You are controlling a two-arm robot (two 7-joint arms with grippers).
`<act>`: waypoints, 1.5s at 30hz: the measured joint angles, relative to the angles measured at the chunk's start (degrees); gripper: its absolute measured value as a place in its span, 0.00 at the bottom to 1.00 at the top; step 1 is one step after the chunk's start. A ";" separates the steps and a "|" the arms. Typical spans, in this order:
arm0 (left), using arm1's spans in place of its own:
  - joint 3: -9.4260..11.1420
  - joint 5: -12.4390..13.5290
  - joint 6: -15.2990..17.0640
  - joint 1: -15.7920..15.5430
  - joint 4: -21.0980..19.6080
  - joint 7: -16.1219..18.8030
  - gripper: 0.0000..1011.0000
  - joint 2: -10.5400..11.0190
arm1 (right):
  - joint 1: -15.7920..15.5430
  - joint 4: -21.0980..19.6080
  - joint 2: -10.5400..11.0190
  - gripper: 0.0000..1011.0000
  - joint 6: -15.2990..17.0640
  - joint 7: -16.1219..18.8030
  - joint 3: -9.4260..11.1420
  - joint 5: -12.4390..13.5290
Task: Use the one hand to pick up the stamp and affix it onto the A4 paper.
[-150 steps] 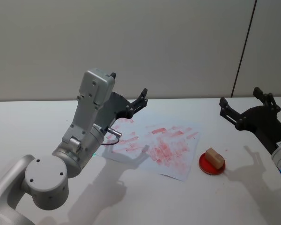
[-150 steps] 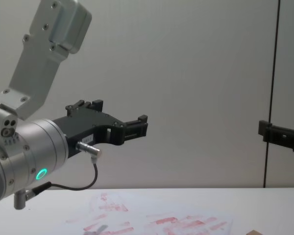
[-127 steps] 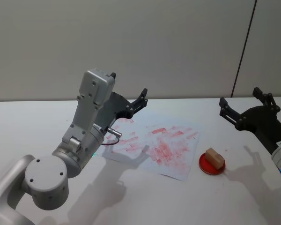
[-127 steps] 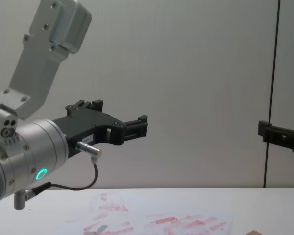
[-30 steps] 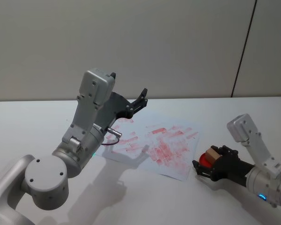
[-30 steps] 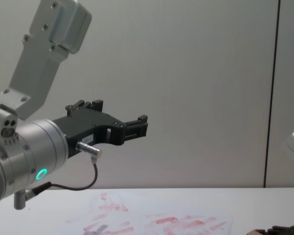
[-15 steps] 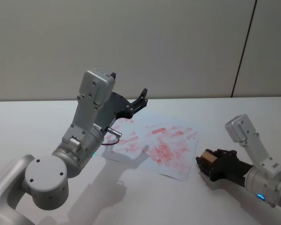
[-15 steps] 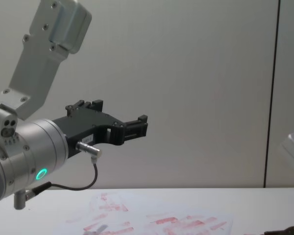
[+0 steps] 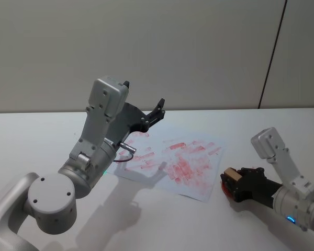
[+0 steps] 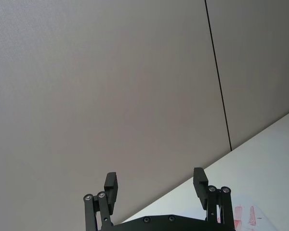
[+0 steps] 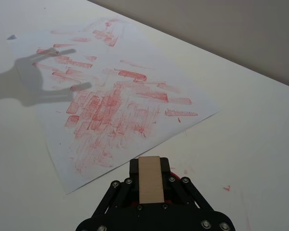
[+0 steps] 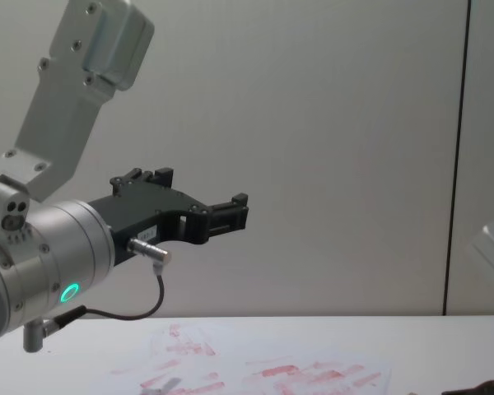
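- Head view: the black two-finger right hand on its silver-grey jointed arm lies low over the white surface, at the right, just off the near right edge of the paper.
- It is closed on a tan rectangular wooden stamp, with one black finger on each long side of the block.
- Under the hand a round red ink pad peeks out. The stamp sits above this pad, but whether it touches the ink cannot be made out.
- Right wrist view: the stamp is clamped between the fingers, and slivers of red pad show beside and below it.
- The white A4 paper, smeared with many red-pink rectangular marks, lies flat on the surface just beyond the stamp, its nearest edge close by but apart from it.
- Left hand: black, on the large silver arm with the green ring, held up in the air over the far left part of the A4 paper.
- Left wrist view: the left hand has its two fingers spread wide and holds nothing.
- Chest view: the left hand juts out well above the paper.
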 joint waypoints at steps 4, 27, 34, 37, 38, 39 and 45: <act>0.00 0.00 0.00 0.00 0.00 0.00 0.99 0.00 | 0.08 -0.11 -0.01 0.22 -0.63 0.01 0.00 -0.01; 0.00 0.00 0.00 0.00 0.00 0.00 0.99 0.00 | 5.17 -0.14 -3.89 0.22 -4.68 2.83 -1.10 2.37; 0.00 0.00 0.00 0.00 0.00 0.00 0.99 0.00 | 7.22 3.47 -5.89 0.22 -2.65 3.38 -2.34 1.58; 0.00 0.00 0.00 0.00 0.00 0.00 0.99 0.00 | 8.28 5.71 -6.93 0.22 -1.62 3.48 -3.06 0.71; 0.00 0.00 0.00 0.00 0.00 0.00 0.99 0.00 | 8.91 7.12 -7.60 0.22 -1.24 3.49 -3.55 0.23; 0.00 0.00 0.00 0.00 0.00 0.00 0.99 0.00 | 9.20 7.74 -7.91 0.22 -1.00 3.49 -3.76 0.05; 0.00 0.00 0.00 0.00 0.00 0.00 0.99 0.00 | 11.29 12.41 -10.10 0.22 0.00 3.41 -5.20 -1.04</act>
